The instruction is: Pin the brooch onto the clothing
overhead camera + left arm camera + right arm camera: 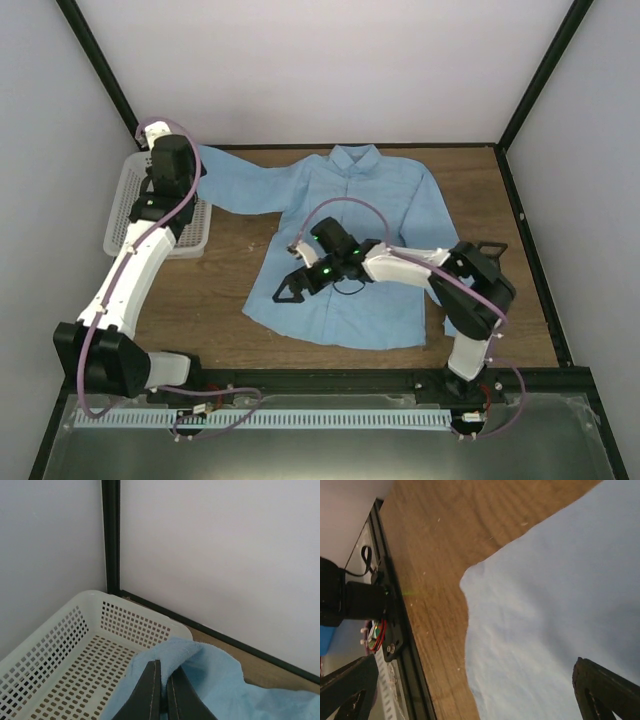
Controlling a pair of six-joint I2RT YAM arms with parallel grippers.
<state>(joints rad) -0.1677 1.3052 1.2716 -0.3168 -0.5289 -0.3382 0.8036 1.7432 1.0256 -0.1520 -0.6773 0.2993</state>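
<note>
Brooch unseen, pinning not begun: left claw (164, 680) pinches light blue fabric shirt (400, 200) by its sleeve; right claw (293, 272) gapes empty.

Bright, even light; soft shadows; views sharp.

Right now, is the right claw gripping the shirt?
No, the right claw hangs wide open over the shirt, with nothing between its fingers.

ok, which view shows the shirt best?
Top external: the whole shirt lies spread out, collar to hem. Left wrist shows only sleeve cloth pinched in the left hand; right wrist, just a hem edge.
</note>
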